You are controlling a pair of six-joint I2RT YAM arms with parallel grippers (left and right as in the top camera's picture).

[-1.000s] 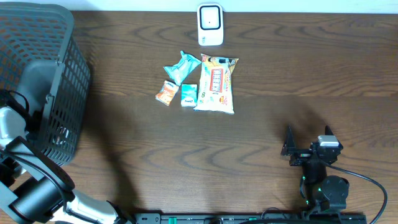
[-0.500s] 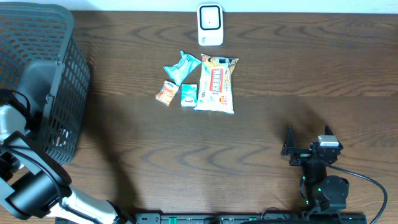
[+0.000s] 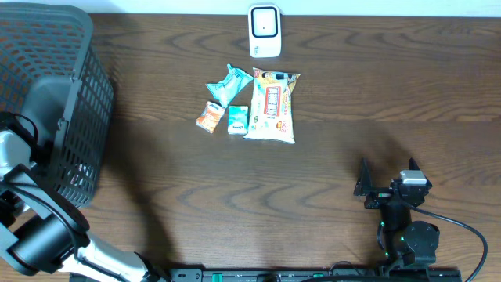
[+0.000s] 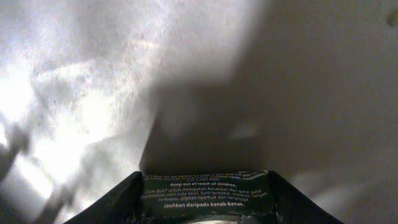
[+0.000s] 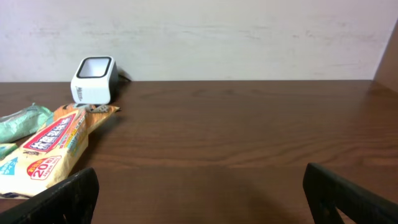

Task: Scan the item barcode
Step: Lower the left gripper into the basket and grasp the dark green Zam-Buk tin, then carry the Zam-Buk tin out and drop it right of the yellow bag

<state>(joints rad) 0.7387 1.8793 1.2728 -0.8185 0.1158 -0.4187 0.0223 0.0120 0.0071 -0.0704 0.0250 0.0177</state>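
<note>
The dark wood-grain counter (image 3: 329, 164) fills the overhead view. In its upper left stands the stiff grey mesh basket (image 3: 86, 94), and my left arm reaches down into it, so I would lift straight up to clear that wall. The white boxy scanner (image 3: 264, 31) sits at top centre. The right claw (image 3: 388, 168), at lower right, stands wide open and empty. At the bottom centre of the left wrist view, the left claw (image 4: 204, 180) has a finger on each side of a dark glossy pack (image 4: 202, 198) with white print. I cannot tell if they press it. No barcode shows, so I would close evenly, then search for it.
</note>
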